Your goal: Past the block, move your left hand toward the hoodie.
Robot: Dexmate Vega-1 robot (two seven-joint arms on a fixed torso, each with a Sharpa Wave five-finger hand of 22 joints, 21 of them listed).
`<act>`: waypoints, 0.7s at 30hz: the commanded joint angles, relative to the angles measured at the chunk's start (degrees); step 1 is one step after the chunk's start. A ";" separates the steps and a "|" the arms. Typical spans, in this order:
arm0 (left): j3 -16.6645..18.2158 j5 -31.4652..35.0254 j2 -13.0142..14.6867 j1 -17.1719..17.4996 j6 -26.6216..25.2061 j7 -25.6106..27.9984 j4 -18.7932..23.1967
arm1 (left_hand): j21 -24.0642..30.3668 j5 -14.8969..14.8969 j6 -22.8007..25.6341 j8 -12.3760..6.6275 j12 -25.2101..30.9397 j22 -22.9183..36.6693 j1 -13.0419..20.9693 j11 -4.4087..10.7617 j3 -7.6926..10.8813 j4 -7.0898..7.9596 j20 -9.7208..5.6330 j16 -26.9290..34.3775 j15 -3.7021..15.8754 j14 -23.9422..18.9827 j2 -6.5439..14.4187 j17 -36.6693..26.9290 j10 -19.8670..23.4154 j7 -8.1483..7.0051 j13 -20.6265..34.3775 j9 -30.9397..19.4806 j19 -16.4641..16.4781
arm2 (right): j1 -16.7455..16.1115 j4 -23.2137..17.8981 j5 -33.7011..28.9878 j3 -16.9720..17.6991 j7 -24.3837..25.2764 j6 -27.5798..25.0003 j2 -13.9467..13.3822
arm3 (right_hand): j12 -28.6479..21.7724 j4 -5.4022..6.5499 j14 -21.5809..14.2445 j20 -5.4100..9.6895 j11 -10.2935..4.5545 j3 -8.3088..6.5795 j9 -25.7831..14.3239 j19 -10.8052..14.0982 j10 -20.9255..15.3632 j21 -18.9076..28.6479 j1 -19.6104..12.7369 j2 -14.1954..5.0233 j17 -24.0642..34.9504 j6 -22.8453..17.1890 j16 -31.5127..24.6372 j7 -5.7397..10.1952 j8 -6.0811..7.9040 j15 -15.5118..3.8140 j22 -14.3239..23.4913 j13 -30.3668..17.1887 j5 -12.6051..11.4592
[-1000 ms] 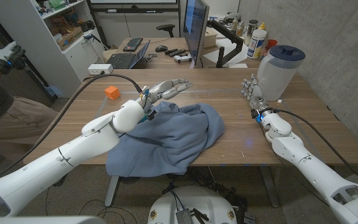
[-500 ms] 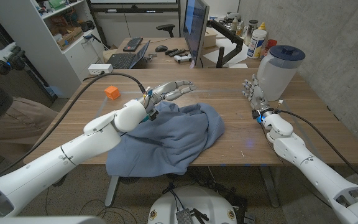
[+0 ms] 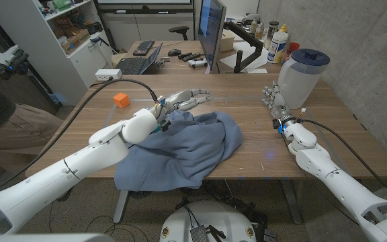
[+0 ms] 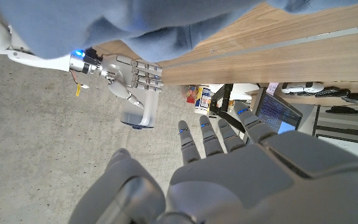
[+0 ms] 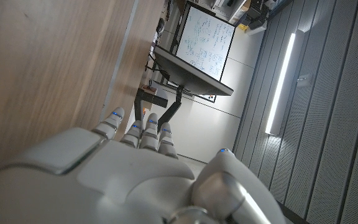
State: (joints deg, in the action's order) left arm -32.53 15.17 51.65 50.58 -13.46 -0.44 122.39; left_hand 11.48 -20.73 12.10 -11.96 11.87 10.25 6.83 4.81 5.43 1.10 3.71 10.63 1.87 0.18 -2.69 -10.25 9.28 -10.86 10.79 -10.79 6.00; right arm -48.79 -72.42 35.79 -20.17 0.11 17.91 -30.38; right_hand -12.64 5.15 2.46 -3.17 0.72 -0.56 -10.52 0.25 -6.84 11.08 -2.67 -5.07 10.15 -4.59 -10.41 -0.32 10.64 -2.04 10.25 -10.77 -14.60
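Seemingly, left robot hand dipped toward hoodie.

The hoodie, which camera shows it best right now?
The head view: the blue hoodie lies spread across the table's near half, whole, with the left hand over its far edge. The left wrist view catches just a bunched blue fold of it.

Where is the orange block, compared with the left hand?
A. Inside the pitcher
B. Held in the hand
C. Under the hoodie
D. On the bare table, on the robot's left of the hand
D: in the head view the orange block sits on bare wood, apart from the left hand.
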 commanded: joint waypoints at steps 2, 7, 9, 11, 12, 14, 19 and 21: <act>0.72 2.03 0.34 1.10 0.78 -0.39 0.73 | 0.25 0.12 0.90 -0.19 0.26 0.24 0.36 -0.05 0.01 -0.16 0.26 0.42 1.12 -0.13 -0.24 -0.13 0.85 0.23 0.13 -0.12 0.42 | 1.22 1.58 -0.68 -0.58 -0.25 0.13 0.37 | 0.07 0.44 0.42 -0.10 0.07 0.02 -0.10 -0.11 0.26 0.37 0.14 -1.00 0.15 0.10 -0.04 0.14 0.20 -0.38 0.26 -0.17 -0.39; 0.91 2.15 0.47 1.10 1.41 -1.04 0.63 | 0.24 0.10 0.91 -0.15 0.27 0.24 0.36 -0.11 -0.03 -0.19 0.21 0.42 1.17 -0.17 -0.27 -0.13 0.92 0.10 0.13 -0.12 0.42 | 1.48 1.90 -0.56 -0.53 -0.17 -0.19 0.39 | 0.07 0.44 0.48 -0.12 0.02 0.03 -0.11 -0.14 0.30 0.36 0.13 -1.00 0.15 0.16 -0.02 0.13 0.18 -0.40 0.26 -0.17 -0.39; 0.92 2.17 0.48 1.02 1.75 -1.33 0.51 | 0.25 0.10 0.92 -0.15 0.25 0.24 0.36 -0.07 -0.04 -0.20 0.19 0.43 1.22 -0.19 -0.27 -0.13 0.90 0.14 0.13 -0.12 0.45 | 1.62 2.18 -0.60 -0.54 -0.32 0.01 0.43 | 0.07 0.44 0.58 -0.12 0.01 0.03 -0.11 -0.13 0.30 0.36 0.13 -1.00 0.15 0.18 0.01 0.09 0.18 -0.34 0.26 -0.17 -0.39; 0.87 2.12 0.38 0.95 2.08 -1.62 0.34 | 0.25 0.08 0.88 -0.10 0.30 0.24 0.36 0.05 -0.06 -0.23 0.17 0.42 1.24 -0.20 -0.28 -0.13 1.07 0.04 0.13 -0.12 0.48 | 1.74 2.42 -0.69 -0.57 -0.43 0.22 0.46 | 0.10 0.44 0.63 -0.13 0.03 0.03 -0.10 -0.14 0.38 0.36 0.13 -1.00 0.15 0.16 0.03 0.06 0.19 -0.29 0.26 -0.18 -0.39; 0.82 2.14 0.34 0.94 2.22 -1.73 0.28 | 0.25 0.08 0.87 -0.09 0.29 0.24 0.36 0.11 -0.06 -0.23 0.18 0.42 1.22 -0.21 -0.28 -0.13 1.05 0.02 0.13 -0.12 0.48 | 1.76 2.44 -0.68 -0.56 -0.45 0.22 0.46 | 0.09 0.44 0.70 -0.13 0.02 0.03 -0.10 -0.14 0.36 0.36 0.13 -1.00 0.15 0.17 0.05 0.10 0.19 -0.31 0.26 -0.17 -0.39; 0.70 2.26 0.29 0.98 2.53 -1.92 0.22 | 0.24 0.06 0.90 -0.08 0.24 0.24 0.36 0.07 -0.08 -0.25 0.17 0.41 1.22 -0.21 -0.29 -0.13 0.96 0.04 0.13 -0.12 0.48 | 1.76 2.38 -0.69 -0.55 -0.32 0.07 0.42 | 0.10 0.44 0.77 -0.14 -0.04 0.03 -0.10 -0.16 0.40 0.36 0.13 -1.00 0.15 0.20 0.07 0.09 0.18 -0.31 0.26 -0.18 -0.39; -0.14 4.73 0.04 1.79 3.13 -0.66 0.39 | 0.24 0.03 0.98 -0.07 0.25 0.24 0.37 -0.11 -0.11 -0.29 0.12 0.39 1.24 -0.20 -0.30 -0.13 1.05 0.04 0.13 -0.12 0.49 | 1.79 2.44 -0.71 -0.61 -0.49 -0.07 0.27 | 0.08 0.45 0.81 -0.17 -0.03 0.03 -0.11 -0.18 0.40 0.35 0.13 -1.00 0.15 0.18 0.06 0.10 0.20 -0.30 0.26 -0.18 -0.40; -0.19 4.55 -0.17 2.07 3.22 -0.93 0.41 | 0.27 0.01 1.12 -0.10 0.31 0.24 0.37 0.06 -0.13 -0.31 0.12 0.39 1.24 -0.22 -0.30 -0.13 1.24 0.02 0.13 -0.12 0.61 | 1.89 2.62 -0.78 -0.67 -0.60 0.02 0.30 | 0.09 0.45 0.84 -0.16 -0.13 0.03 -0.11 -0.19 0.43 0.35 0.12 -1.01 0.15 0.18 0.07 0.04 0.20 -0.27 0.26 -0.18 -0.40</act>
State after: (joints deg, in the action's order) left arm -31.85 17.40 51.94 51.71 -11.56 -1.70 122.86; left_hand 11.48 -20.73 12.61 -11.96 11.88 10.25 6.83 4.81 5.42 1.09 3.71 10.63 1.87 0.18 -2.69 -10.25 9.90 -10.76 10.79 -10.78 6.00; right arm -47.31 -70.40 35.17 -20.64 -0.24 18.00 -30.03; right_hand -12.64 5.15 2.70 -3.17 0.72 -0.56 -10.52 0.25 -6.84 11.08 -2.67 -5.07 10.15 -4.60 -10.41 -0.31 10.63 -1.87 10.25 -10.77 -14.60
